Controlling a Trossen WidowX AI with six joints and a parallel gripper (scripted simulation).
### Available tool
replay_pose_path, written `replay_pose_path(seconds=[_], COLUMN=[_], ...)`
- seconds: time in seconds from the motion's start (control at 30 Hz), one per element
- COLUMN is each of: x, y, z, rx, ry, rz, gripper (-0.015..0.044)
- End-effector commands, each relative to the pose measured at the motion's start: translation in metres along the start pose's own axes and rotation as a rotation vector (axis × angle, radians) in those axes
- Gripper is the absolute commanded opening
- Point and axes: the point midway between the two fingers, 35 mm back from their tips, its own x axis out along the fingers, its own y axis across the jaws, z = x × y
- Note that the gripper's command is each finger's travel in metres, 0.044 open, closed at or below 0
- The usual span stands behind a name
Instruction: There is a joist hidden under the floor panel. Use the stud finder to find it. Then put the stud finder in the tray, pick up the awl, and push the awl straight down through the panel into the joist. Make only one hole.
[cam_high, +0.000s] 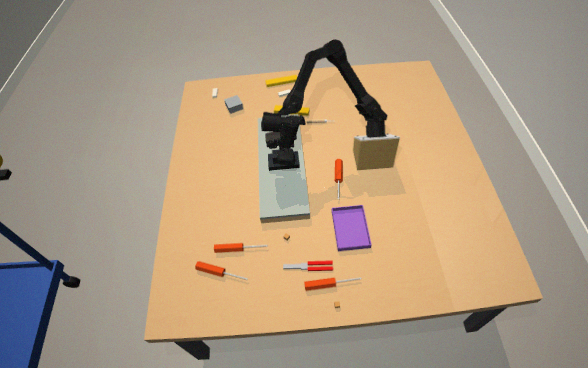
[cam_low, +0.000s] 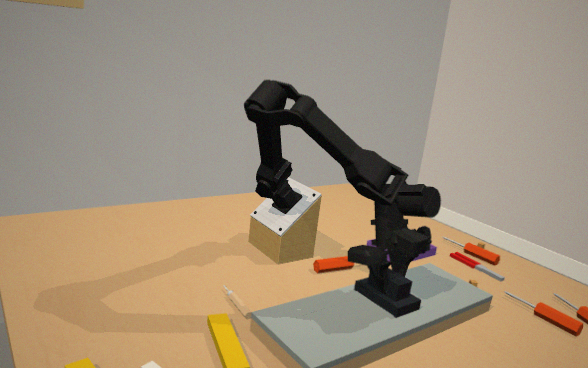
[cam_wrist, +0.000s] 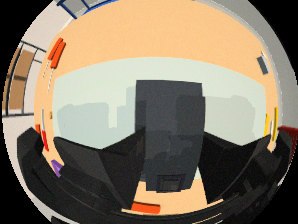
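Observation:
My gripper (cam_high: 285, 148) (cam_low: 391, 272) (cam_wrist: 169, 131) is shut on the dark stud finder (cam_high: 283, 166) (cam_low: 387, 299) (cam_wrist: 170, 105), which appears to rest on the grey-green floor panel (cam_high: 271, 200) (cam_low: 465, 296) (cam_wrist: 100, 80), around its middle. The stud finder's small window (cam_wrist: 170, 184) is dark. The purple tray (cam_high: 351, 228) (cam_low: 426, 251) (cam_wrist: 57, 169) is empty. A slim pale-handled tool (cam_high: 317, 121) (cam_low: 237, 302) with a thin tip lies off one end of the panel; it may be the awl. The joist is hidden under the panel.
An orange-handled tool (cam_high: 338, 171) (cam_low: 332, 264) (cam_wrist: 146, 207) lies between the panel and my arm's tan base block (cam_high: 376, 153) (cam_low: 295, 240). Other orange-handled tools (cam_high: 228, 247) and red pliers (cam_high: 320, 268) lie beyond the panel's near end, yellow bars (cam_high: 281, 81) (cam_low: 229, 342) and a grey block (cam_high: 233, 104) at the far side.

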Motion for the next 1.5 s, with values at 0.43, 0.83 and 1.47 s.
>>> replay_pose_path(seconds=[0.43, 0.83, 1.47], x=[0.0, 0.0, 0.0], y=[0.026, 0.043, 0.07], z=[0.001, 0.001, 0.001], rx=[-0.001, -0.001, 0.0], ry=[0.0, 0.0, 0.0], rz=[0.002, 0.003, 0.004], gripper=[0.0, 0.0, 0.0])
